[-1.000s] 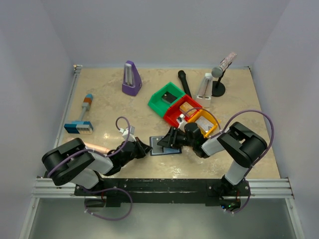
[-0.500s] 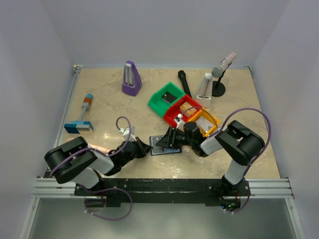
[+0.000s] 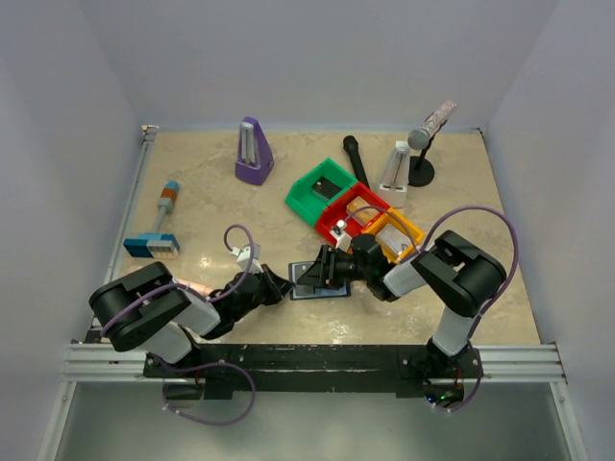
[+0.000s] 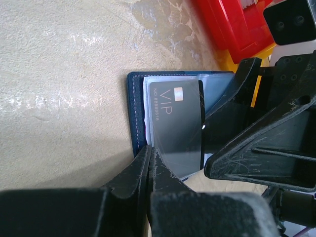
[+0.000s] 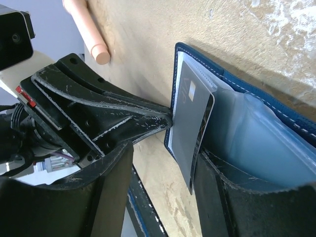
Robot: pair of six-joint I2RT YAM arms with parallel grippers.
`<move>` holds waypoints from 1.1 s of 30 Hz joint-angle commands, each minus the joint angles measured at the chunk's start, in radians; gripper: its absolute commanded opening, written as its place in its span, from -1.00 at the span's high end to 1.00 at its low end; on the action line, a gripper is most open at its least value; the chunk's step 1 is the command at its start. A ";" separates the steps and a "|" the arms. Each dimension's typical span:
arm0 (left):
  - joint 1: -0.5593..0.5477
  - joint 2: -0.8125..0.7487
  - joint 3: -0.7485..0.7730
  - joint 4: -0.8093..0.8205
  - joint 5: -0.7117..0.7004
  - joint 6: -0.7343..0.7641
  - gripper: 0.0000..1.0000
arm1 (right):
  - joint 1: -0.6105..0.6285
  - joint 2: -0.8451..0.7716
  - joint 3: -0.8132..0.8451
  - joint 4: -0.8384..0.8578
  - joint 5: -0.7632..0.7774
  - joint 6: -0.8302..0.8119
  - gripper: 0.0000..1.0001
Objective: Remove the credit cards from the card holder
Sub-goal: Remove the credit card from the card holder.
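Observation:
The navy card holder (image 3: 317, 284) lies open on the table, its pale inner panels (image 5: 256, 143) facing up. A grey credit card marked VIP (image 4: 176, 126) sticks partway out of its pocket, also seen as the grey card (image 5: 193, 123). My left gripper (image 4: 149, 149) is shut, its tips pressed at the holder's left edge (image 4: 134, 113). My right gripper (image 5: 168, 163) is open over the holder from the other side. The card's free end stands between its jaws, close to the right finger (image 5: 227, 192), which rests on the inner panel. Other cards are hidden.
Green (image 3: 322, 189), red (image 3: 336, 223) and yellow (image 3: 411, 233) bins stand just behind the holder. Further back are a purple metronome (image 3: 254, 152), a microphone on a stand (image 3: 423, 144) and a black handle (image 3: 356, 158). A blue brush (image 3: 154, 242) lies left. A pink rod (image 5: 89, 29) lies near the left arm.
My right gripper has crept a little to the left over the card holder and its jaws stand slightly wider. The left gripper has stayed put and shut.

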 commanded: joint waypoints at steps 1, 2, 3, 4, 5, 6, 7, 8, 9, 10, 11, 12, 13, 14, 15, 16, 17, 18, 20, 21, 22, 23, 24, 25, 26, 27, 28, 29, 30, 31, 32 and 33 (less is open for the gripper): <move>-0.004 0.018 -0.036 -0.102 0.017 0.023 1.00 | 0.022 -0.050 0.018 -0.021 -0.041 -0.018 -0.07; -0.004 0.015 -0.039 -0.105 0.011 0.015 1.00 | 0.021 -0.065 0.017 -0.039 -0.035 -0.024 -0.06; -0.004 0.015 -0.043 -0.106 0.008 0.009 1.00 | 0.019 -0.079 0.013 -0.056 -0.031 -0.032 -0.06; -0.004 0.015 -0.046 -0.106 0.004 0.001 1.00 | 0.021 -0.091 0.013 -0.075 -0.028 -0.038 -0.06; -0.004 0.017 -0.046 -0.108 0.002 -0.003 1.00 | 0.021 -0.099 0.009 -0.084 -0.023 -0.042 -0.05; -0.004 0.020 -0.046 -0.109 0.002 -0.005 1.00 | 0.019 -0.108 0.007 -0.092 -0.020 -0.045 -0.04; -0.004 0.024 -0.046 -0.108 0.000 -0.008 1.00 | 0.021 -0.114 0.007 -0.096 -0.018 -0.045 -0.04; -0.002 0.024 -0.046 -0.108 0.000 -0.010 1.00 | 0.019 -0.116 0.006 -0.099 -0.017 -0.045 -0.04; -0.002 0.027 -0.046 -0.109 -0.001 -0.013 1.00 | 0.019 -0.117 0.006 -0.099 -0.017 -0.045 -0.04; -0.002 0.026 -0.046 -0.112 -0.003 -0.013 1.00 | 0.021 -0.119 0.004 -0.099 -0.014 -0.044 -0.04; -0.002 0.024 -0.046 -0.114 -0.003 -0.014 1.00 | 0.019 -0.120 0.004 -0.101 -0.014 -0.044 -0.03; -0.002 0.024 -0.046 -0.116 -0.004 -0.014 1.00 | 0.018 -0.122 0.003 -0.104 -0.012 -0.044 -0.03; -0.002 0.023 -0.046 -0.119 -0.004 -0.016 1.00 | 0.018 -0.125 0.001 -0.102 -0.011 -0.044 -0.03; -0.002 0.021 -0.046 -0.123 -0.006 -0.016 1.00 | 0.019 -0.130 -0.002 -0.107 -0.009 -0.044 -0.02; -0.002 0.023 -0.046 -0.126 -0.009 -0.017 1.00 | 0.018 -0.133 -0.002 -0.110 -0.006 -0.045 -0.02; -0.002 0.021 -0.046 -0.128 -0.009 -0.017 1.00 | 0.016 -0.137 -0.005 -0.113 -0.005 -0.047 -0.02; -0.002 0.021 -0.046 -0.129 -0.009 -0.019 1.00 | 0.018 -0.142 -0.005 -0.118 -0.003 -0.047 -0.02; -0.002 0.021 -0.046 -0.131 -0.010 -0.020 1.00 | 0.016 -0.145 -0.008 -0.124 -0.002 -0.050 -0.02; -0.002 0.021 -0.043 -0.134 -0.012 -0.020 1.00 | 0.013 -0.153 -0.010 -0.128 0.002 -0.050 -0.01; -0.002 0.021 -0.043 -0.137 -0.012 -0.020 1.00 | 0.012 -0.156 -0.011 -0.131 0.002 -0.050 -0.01; -0.002 0.021 -0.042 -0.139 -0.013 -0.019 1.00 | 0.012 -0.160 -0.014 -0.135 0.005 -0.052 -0.01; -0.002 0.021 -0.042 -0.140 -0.013 -0.022 1.00 | 0.012 -0.165 -0.016 -0.141 0.006 -0.055 -0.01; -0.002 0.024 -0.040 -0.143 -0.015 -0.023 1.00 | 0.010 -0.169 -0.017 -0.147 0.011 -0.058 -0.01; -0.002 0.024 -0.042 -0.145 -0.016 -0.025 1.00 | 0.007 -0.174 -0.020 -0.151 0.011 -0.061 -0.01; -0.002 0.024 -0.040 -0.148 -0.018 -0.026 1.00 | 0.009 -0.179 -0.023 -0.154 0.014 -0.062 -0.01; -0.002 0.027 -0.040 -0.151 -0.020 -0.031 1.00 | 0.007 -0.180 -0.026 -0.154 0.014 -0.064 0.00; -0.001 0.027 -0.040 -0.152 -0.021 -0.033 1.00 | 0.005 -0.182 -0.029 -0.153 0.017 -0.062 0.00; -0.001 0.027 -0.040 -0.152 -0.021 -0.034 1.00 | 0.004 -0.183 -0.031 -0.153 0.015 -0.062 0.00; -0.001 0.029 -0.042 -0.154 -0.021 -0.036 1.00 | 0.002 -0.186 -0.033 -0.154 0.017 -0.062 0.00; -0.001 0.027 -0.042 -0.155 -0.021 -0.037 1.00 | 0.002 -0.188 -0.034 -0.153 0.020 -0.064 0.01; -0.001 0.027 -0.042 -0.155 -0.023 -0.037 1.00 | -0.001 -0.191 -0.037 -0.156 0.020 -0.064 0.00; -0.001 0.027 -0.042 -0.157 -0.024 -0.039 1.00 | 0.001 -0.196 -0.037 -0.156 0.021 -0.064 0.01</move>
